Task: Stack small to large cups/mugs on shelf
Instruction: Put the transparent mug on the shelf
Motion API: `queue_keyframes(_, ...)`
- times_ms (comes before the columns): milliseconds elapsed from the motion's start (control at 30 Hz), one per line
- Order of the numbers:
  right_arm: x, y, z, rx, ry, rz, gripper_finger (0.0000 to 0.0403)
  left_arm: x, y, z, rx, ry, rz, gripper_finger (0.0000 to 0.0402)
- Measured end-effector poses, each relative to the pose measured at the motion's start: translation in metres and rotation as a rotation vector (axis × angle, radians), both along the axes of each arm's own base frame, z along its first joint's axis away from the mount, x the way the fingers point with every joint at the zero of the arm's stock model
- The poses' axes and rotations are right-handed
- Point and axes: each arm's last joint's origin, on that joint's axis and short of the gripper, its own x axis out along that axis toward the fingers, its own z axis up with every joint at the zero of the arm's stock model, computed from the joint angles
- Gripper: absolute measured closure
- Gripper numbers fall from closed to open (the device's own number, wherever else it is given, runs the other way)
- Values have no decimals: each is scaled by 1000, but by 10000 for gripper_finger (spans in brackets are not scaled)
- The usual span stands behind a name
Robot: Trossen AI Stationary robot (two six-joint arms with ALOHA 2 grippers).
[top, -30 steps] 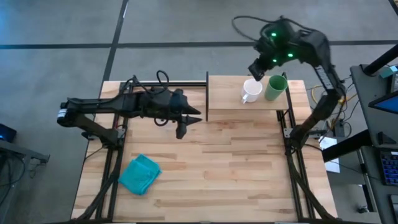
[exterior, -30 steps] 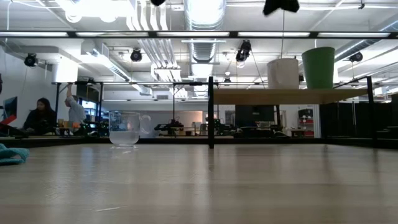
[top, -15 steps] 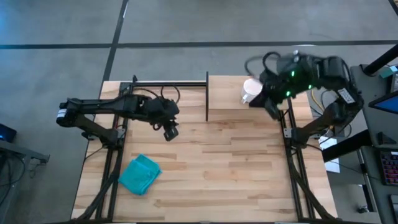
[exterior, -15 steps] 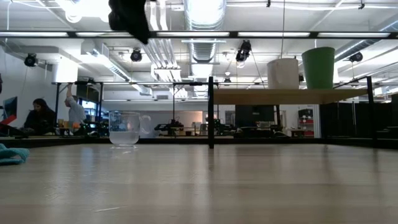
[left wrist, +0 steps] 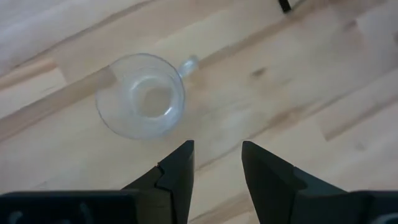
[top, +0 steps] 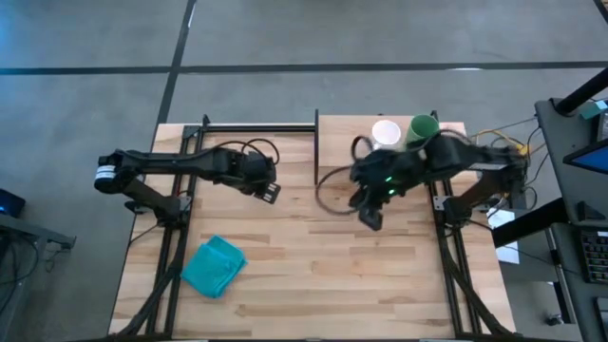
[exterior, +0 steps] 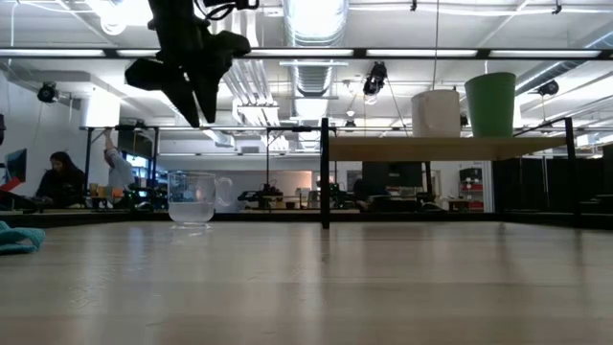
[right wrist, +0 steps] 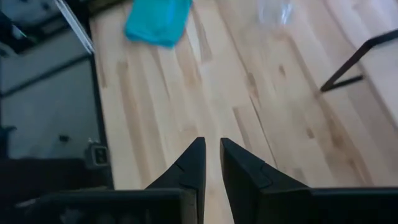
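The glass (left wrist: 142,95) stands on the table just ahead of the left gripper (left wrist: 216,163), at about its 11 o'clock, fingers parted and empty; the right gripper (right wrist: 211,163), seemingly narrow, is farther off.

Worktop (top: 313,266): pale wood planks, smooth, slight sheen. Shelf (top: 347,142) on worktop: same light wood, thin black metal posts. Glass mug (left wrist: 142,102): clear, glossy. White mug (top: 386,133) looks glazed, green cup (top: 422,128) matt plastic. Teal cloth (top: 213,266): soft, crumpled.
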Motion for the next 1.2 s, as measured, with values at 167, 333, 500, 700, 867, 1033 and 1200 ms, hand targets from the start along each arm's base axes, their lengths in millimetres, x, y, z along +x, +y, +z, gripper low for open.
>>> queue_keyframes(167, 18, 4, -24, -14, 89, 2, 360, 2, 11, -6, -6, 11, 88, 281)
queue_keyframes(333, 35, 7, -39, -17, 142, -4, 360, 9, 22, -18, -41, 54, 119, 281)
queue_keyframes(500, 47, 8, -47, -17, 164, -10, 360, 20, 29, -35, -99, 108, 122, 281)
queue_keyframes(700, 50, 9, -53, -22, 192, -10, 360, 34, 29, -51, -151, 117, 61, 281)
queue_keyframes(867, 50, 9, -53, -20, 193, -13, 360, 36, 32, -58, -154, 141, 68, 281)
queue_keyframes(1033, 49, 9, -51, -18, 183, -12, 360, 34, 32, -50, -142, 120, 37, 281)
queue_keyframes(1200, 49, 9, -50, -31, 180, 9, 360, 30, 33, -33, -65, 84, -41, 281)
